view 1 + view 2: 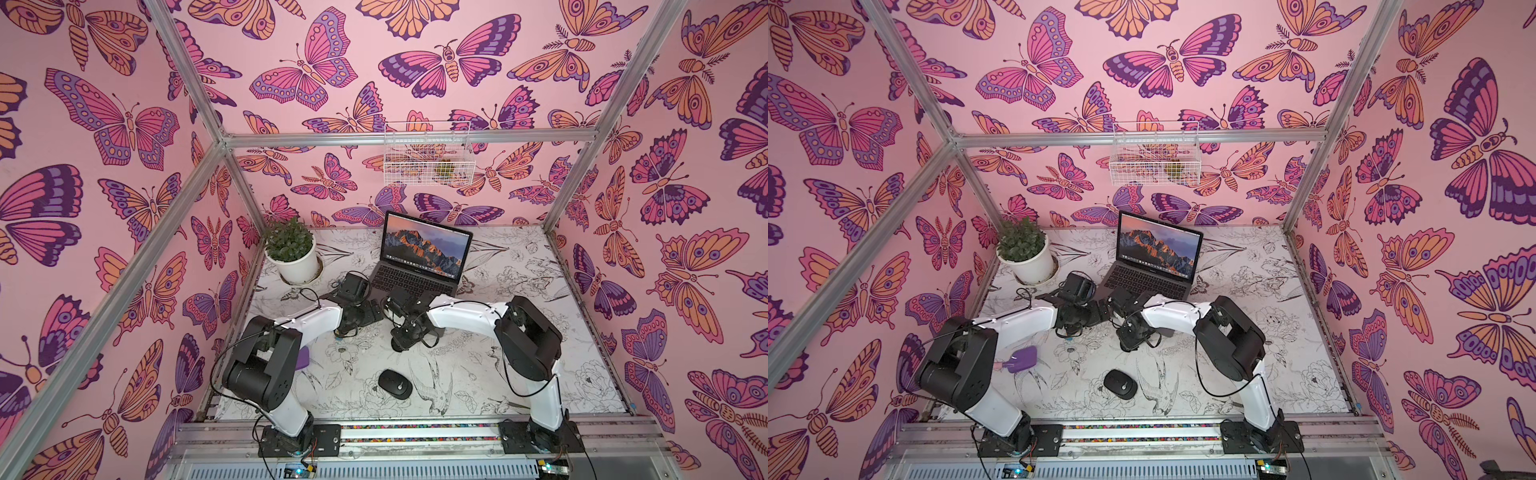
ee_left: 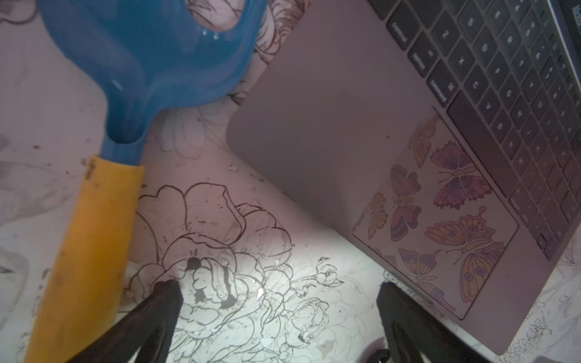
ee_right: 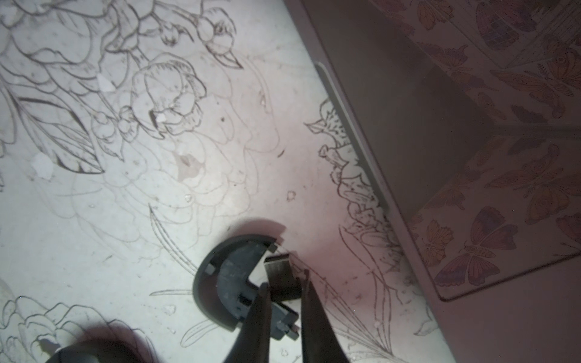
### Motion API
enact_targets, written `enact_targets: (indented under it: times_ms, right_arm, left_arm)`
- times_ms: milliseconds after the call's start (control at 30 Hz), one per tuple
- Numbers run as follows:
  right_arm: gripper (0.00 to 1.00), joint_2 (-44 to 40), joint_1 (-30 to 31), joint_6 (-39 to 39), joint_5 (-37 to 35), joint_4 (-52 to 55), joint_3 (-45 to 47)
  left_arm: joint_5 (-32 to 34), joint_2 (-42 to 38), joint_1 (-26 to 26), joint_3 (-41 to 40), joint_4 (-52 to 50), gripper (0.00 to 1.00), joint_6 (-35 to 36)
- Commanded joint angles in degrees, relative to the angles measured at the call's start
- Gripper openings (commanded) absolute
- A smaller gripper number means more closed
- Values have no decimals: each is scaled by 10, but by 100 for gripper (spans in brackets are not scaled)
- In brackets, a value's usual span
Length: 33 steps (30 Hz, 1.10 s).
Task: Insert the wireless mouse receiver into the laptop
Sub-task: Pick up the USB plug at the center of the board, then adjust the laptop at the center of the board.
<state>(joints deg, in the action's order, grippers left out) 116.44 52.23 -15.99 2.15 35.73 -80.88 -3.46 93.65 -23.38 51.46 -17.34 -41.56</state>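
Observation:
The laptop (image 1: 415, 279) (image 1: 1148, 279) stands open at the back of the table, its screen showing an orange mountain. The black wireless mouse (image 1: 395, 384) (image 1: 1120, 384) lies near the front edge, far from both arms. In the right wrist view my right gripper (image 3: 284, 287) is shut on the small metal wireless mouse receiver (image 3: 278, 267), just above the table and a short way from the laptop's front edge (image 3: 355, 141). A dark half-round cover (image 3: 217, 276) lies on the table under the fingers. My left gripper (image 2: 279, 292) is open and holds nothing, beside the laptop's near corner (image 2: 314, 125).
A blue garden fork with a yellow handle (image 2: 94, 220) lies beside the left gripper. A potted plant (image 1: 293, 257) stands at the back left. A purple scoop (image 1: 1023, 359) lies by the left arm. A white wire basket (image 1: 428, 153) hangs on the back wall.

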Motion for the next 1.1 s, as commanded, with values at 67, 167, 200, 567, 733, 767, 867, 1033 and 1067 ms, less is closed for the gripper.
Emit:
enact_targets:
  times_ms: [67,167,200,567,733,767,867,1033,1067]
  right_arm:
    - [19,-39,-3,13,-45,15,27]
    - [18,-73,-15,17,-50,10,52]
    - [18,-84,-21,18,-51,9,62]
    - [18,-185,-168,33,-45,-25,201]
    - [19,-214,-238,40,-38,-36,242]
    - [19,-217,-249,42,-37,-35,244]
    - [19,-218,-281,56,-25,-34,245]
    - [19,-186,-301,116,-13,-14,206]
    - [19,-178,-302,122,-13,-14,199]
  left_arm:
    - [-17,14,-1,12,12,100,-18]
    - [-17,22,-1,13,20,100,-32]
    - [-16,27,-1,13,24,100,-41]
    - [-7,117,0,45,73,100,-124]
    - [61,157,2,79,87,100,-122]
    - [64,168,2,94,87,100,-112]
    - [80,205,2,142,88,100,-90]
    - [91,219,3,196,65,100,-65]
    - [93,207,3,194,54,100,-67]
